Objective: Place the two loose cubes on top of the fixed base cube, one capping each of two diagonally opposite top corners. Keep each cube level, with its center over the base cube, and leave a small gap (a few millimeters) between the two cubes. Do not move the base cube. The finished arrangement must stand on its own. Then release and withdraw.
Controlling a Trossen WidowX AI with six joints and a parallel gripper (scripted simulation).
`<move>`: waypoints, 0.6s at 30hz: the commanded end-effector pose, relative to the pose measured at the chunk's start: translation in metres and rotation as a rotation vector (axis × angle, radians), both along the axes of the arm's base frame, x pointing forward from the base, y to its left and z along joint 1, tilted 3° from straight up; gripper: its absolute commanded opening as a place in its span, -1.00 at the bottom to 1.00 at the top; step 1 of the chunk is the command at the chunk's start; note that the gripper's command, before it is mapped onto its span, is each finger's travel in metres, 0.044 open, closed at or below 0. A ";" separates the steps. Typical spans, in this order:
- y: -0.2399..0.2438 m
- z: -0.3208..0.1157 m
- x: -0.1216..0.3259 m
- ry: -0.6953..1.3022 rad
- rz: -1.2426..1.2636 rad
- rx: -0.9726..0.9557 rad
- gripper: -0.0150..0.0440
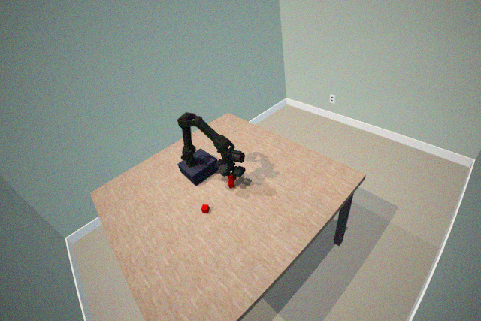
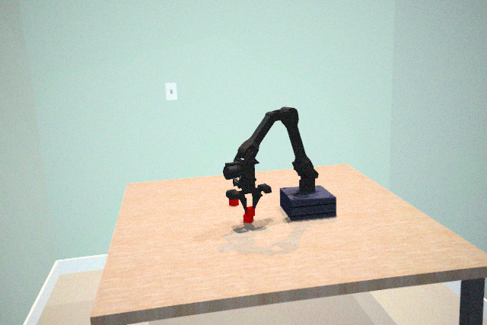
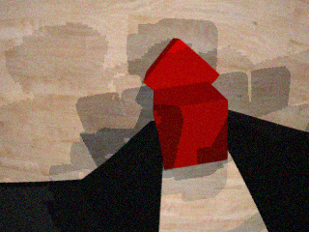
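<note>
Gripper [image 3: 193,149] partly closed, clamped on red cube [image 3: 191,126]; held cube touching or just above base cube [image 3: 181,65] at its 12 o'clock, cannot tell which; other cube [image 1: 204,208] on table [image 1: 271,212], well apart.

wooden table [image 1: 201,255] on dark legs | white wall outlet [image 1: 332,98] | white light switch [image 2: 170,90] | white baseboard [image 1: 388,135]

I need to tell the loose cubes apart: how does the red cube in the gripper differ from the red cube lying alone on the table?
The held red cube is clamped between the gripper fingers, right above the base cube; the lone red cube rests on the table, untouched. The held one is near the arm's mount; the lone one lies apart. Both are red and look alike in size.
</note>
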State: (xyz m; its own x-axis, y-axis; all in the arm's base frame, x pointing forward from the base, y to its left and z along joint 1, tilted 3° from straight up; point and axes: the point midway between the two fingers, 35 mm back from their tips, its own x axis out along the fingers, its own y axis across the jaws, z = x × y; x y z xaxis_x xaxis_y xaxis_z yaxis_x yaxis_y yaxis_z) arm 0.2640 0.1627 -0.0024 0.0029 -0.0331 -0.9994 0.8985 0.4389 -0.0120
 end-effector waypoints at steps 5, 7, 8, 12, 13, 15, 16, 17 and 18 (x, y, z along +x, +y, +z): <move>0.000 -0.001 0.000 0.002 0.003 0.002 -0.14; 0.000 -0.001 0.000 0.002 0.003 0.002 -0.14; 0.000 -0.001 0.000 0.002 0.003 0.002 -0.05; 0.000 -0.001 0.000 0.002 0.003 0.002 0.20; 0.000 -0.001 0.000 0.002 0.003 0.002 0.20; 0.000 -0.001 0.000 0.002 0.003 0.002 0.20; 0.000 -0.001 0.000 0.002 0.003 0.002 0.20; 0.000 0.001 0.000 0.002 0.002 0.001 0.20; 0.000 0.005 0.000 0.001 0.001 0.000 0.20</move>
